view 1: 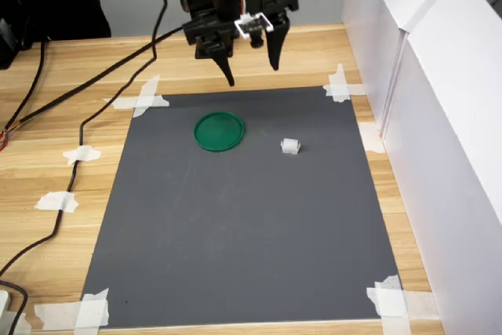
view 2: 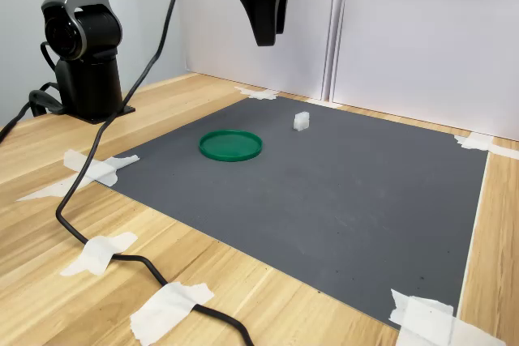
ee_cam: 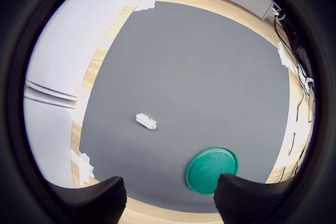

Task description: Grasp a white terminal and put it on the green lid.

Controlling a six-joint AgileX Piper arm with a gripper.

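The white terminal is a tiny whitish block resting on the dark grey mat, a short way to the right of the green lid in the first exterior view. The green lid lies flat on the mat with nothing on it. My gripper hangs open and empty well above the mat's far edge, behind both objects and touching neither. One fingertip overlaps the lid's edge in the wrist view.
White panels wall off the first exterior view's right side. Black cables run over the wooden table on its left, near torn tape pieces at the mat's corners. The arm's base stands at the second exterior view's left.
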